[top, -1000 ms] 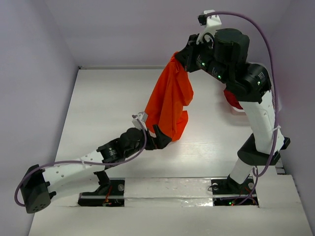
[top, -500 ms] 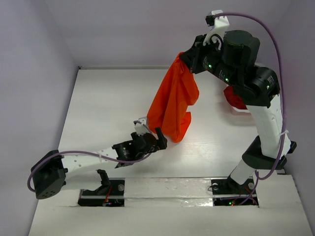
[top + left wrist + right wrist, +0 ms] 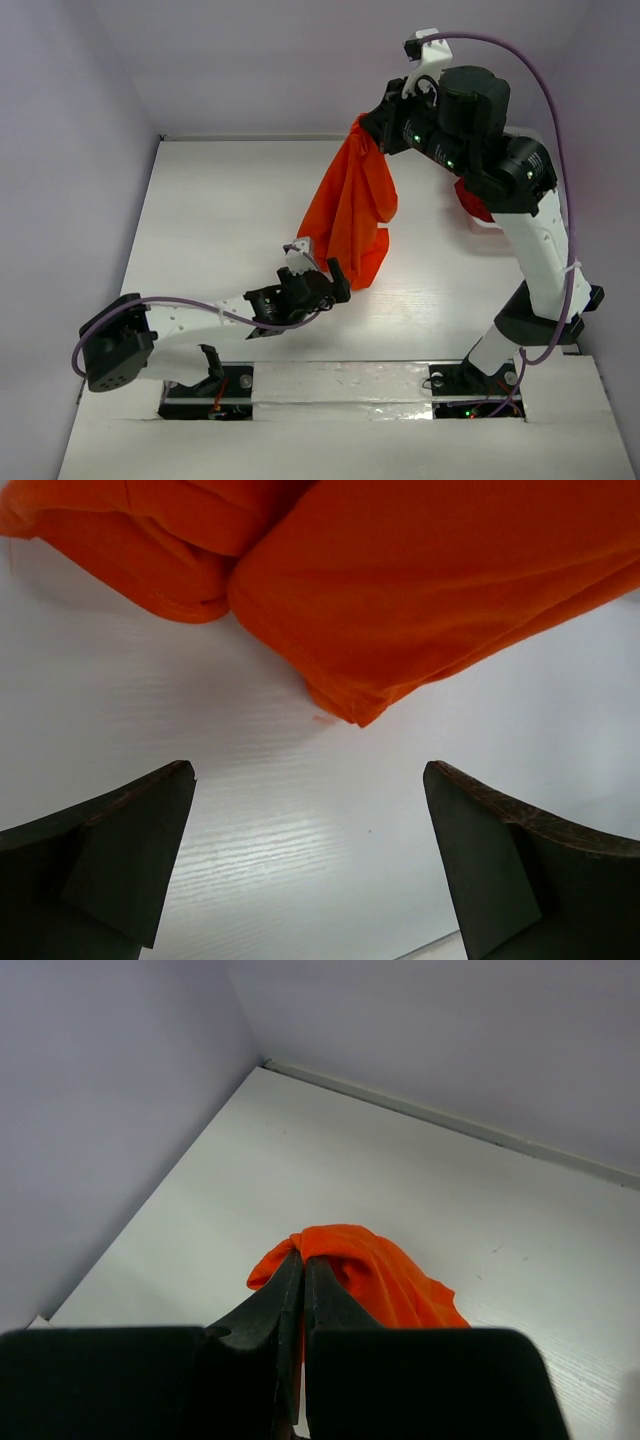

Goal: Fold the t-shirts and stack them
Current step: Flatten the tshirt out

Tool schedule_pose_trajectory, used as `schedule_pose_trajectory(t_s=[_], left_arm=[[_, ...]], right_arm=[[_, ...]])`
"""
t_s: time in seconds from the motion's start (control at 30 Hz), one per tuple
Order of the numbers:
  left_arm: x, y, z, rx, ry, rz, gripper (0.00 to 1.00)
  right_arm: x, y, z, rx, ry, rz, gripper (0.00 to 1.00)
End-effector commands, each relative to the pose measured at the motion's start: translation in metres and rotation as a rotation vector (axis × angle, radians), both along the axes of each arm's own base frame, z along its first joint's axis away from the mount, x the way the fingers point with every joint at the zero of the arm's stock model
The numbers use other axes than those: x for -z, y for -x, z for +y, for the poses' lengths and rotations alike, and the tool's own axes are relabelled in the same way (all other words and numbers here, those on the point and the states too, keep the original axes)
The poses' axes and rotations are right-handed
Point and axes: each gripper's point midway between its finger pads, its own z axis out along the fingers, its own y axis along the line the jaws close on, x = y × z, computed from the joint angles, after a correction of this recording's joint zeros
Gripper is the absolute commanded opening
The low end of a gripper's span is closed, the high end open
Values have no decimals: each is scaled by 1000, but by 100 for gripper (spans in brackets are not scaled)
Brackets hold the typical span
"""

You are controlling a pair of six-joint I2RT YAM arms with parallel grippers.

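Above mid-desk: orange t-shirt [image 3: 345, 210], bunched in one long drape, top end at 12 o'clock, lower hem toward 6 o'clock, at or just over the desk [image 3: 210, 220].
Other shirts: dark red cloth [image 3: 478, 203] at 3 o'clock, mostly hidden behind the right arm.
Step in hand: probably holding the orange shirt up to open it out before spreading it flat. No fold begun, no stack in view.
Right fingers [image 3: 298, 1285]: pressed together, pinching a gathered bit of orange cloth at the top of the drape.
Right arm pose: raised high, elbow bent, wrist reaching toward 11 o'clock from its base at 5 o'clock.
Left fingers [image 3: 336, 272]: spread wide, holding nothing, just short of the hanging hem.
Left arm pose: stretched low over the desk from 7 o'clock, wrist aimed toward 1 o'clock, hem corner ahead and centred in the wrist view.
Next move, as judged: advance a little toward 1 o'clock, close on the lower hem corner, then pull away from the right grip to open the cloth.
Risk: pinching several bunched layers instead of a single edge.
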Motion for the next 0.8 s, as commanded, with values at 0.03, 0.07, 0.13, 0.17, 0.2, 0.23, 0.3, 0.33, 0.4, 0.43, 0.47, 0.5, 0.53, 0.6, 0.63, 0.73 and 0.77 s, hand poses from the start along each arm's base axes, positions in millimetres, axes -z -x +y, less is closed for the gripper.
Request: schedule_pose_trajectory(t_s=[0.03,0.07,0.13,0.17,0.2,0.23,0.3,0.33,0.4,0.43,0.47,0.5,0.53,0.6,0.63,0.73,0.77], left_arm=[[-18,-16,-9,-51,36,-66,99],[-18,-19,-7,-66,28,-80,99],[-23,-23,-10,-64,35,-108,99],[-26,-25,-13,-64,38,-118,99],[-24,-27,-16,-62,28,-126,99],[-23,-29,-18,-56,8,-134,99],[-20,-33,-24,-59,-26,-145,99],[-19,-35,-25,-62,-41,-153,99],[-15,-40,-25,-82,-82,-161,99],[-14,-42,-24,-91,-96,-161,99],[-17,-48,-26,-124,-105,-167,99],[-7,-46,-13,-154,-181,-140,99],[-4,-44,-7,-188,-215,-124,99],[-11,-48,-1,-287,-227,-101,99],[-10,-47,3,-277,-274,-97,99],[-25,-35,-6,-238,-254,-147,99],[-33,-33,-1,-234,-218,-157,99]], right_arm=[[-38,14,-4,-33,-94,-95,0],[-37,17,-1,-45,-94,-94,0],[-36,17,-2,-40,-95,-93,0],[-35,17,-2,-37,-95,-93,0],[-35,16,-4,-31,-93,-94,0],[-34,16,-4,-31,-90,-93,0],[-34,16,-4,-30,-89,-92,0],[-34,17,-5,-30,-89,-92,0],[-34,16,-6,-24,-88,-93,0],[-33,16,-6,-22,-83,-94,0],[-32,16,-6,-21,-82,-93,0],[-33,16,-8,-15,-83,-95,0],[-31,15,-8,-12,-78,-94,0],[-31,15,-10,-5,-75,-97,0],[-31,14,-10,-2,-74,-100,0],[-31,13,-10,1,-72,-101,0],[-31,13,-10,1,-73,-102,0]])
